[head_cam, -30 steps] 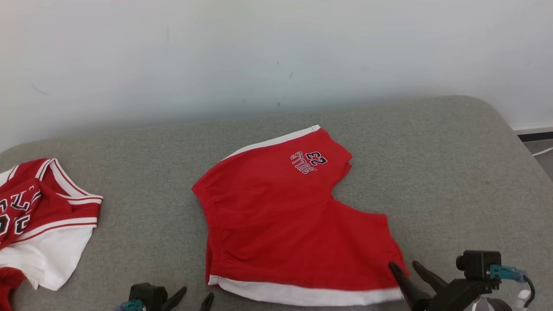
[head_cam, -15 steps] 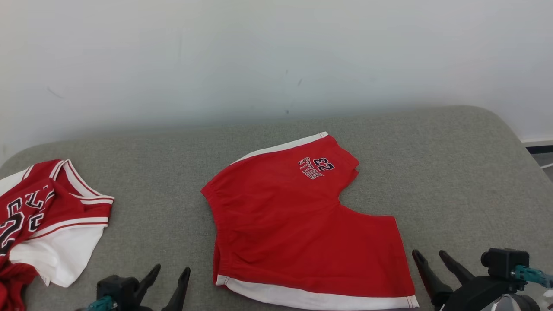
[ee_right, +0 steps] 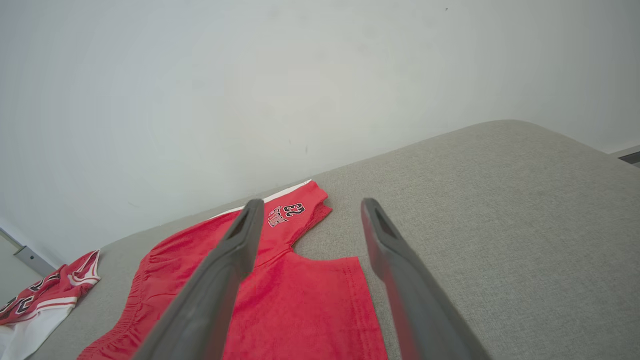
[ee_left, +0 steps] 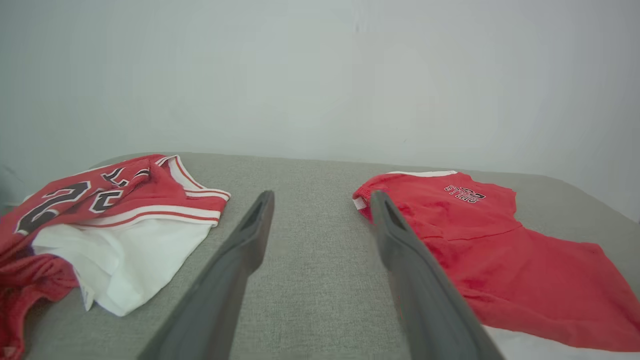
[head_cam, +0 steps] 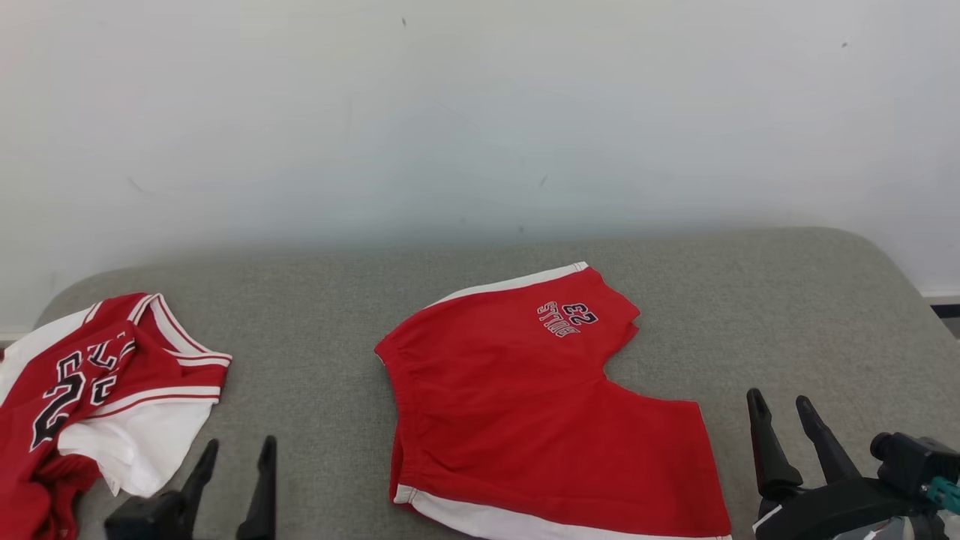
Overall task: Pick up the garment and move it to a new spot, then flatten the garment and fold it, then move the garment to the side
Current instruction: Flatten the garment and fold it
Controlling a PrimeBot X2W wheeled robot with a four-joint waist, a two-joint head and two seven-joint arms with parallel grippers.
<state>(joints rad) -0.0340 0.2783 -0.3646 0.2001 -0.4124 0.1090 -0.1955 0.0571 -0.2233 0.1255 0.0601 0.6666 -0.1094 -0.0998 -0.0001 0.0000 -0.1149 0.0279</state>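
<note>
Now, with the red shorts (head_cam: 540, 405) lying flat on the grey cushion (head_cam: 315, 315) and our left gripper (head_cam: 241, 442) at their eight o'clock and right gripper (head_cam: 778, 397) at four o'clock both spread and empty, we judge the fold comes next, calling for pinches on the corners of the white hem (head_cam: 480, 517).

We see a red and white jersey (head_cam: 112, 397) lying crumpled at the left end of a grey upholstered cushion (head_cam: 300, 315). Its white panel faces the cushion's middle, red and white striped trim runs along its edges, and a black 2 outlined in white shows on the red part. Behind the cushion rises a plain white wall (head_cam: 480, 112) with a few small dark marks.
</note>
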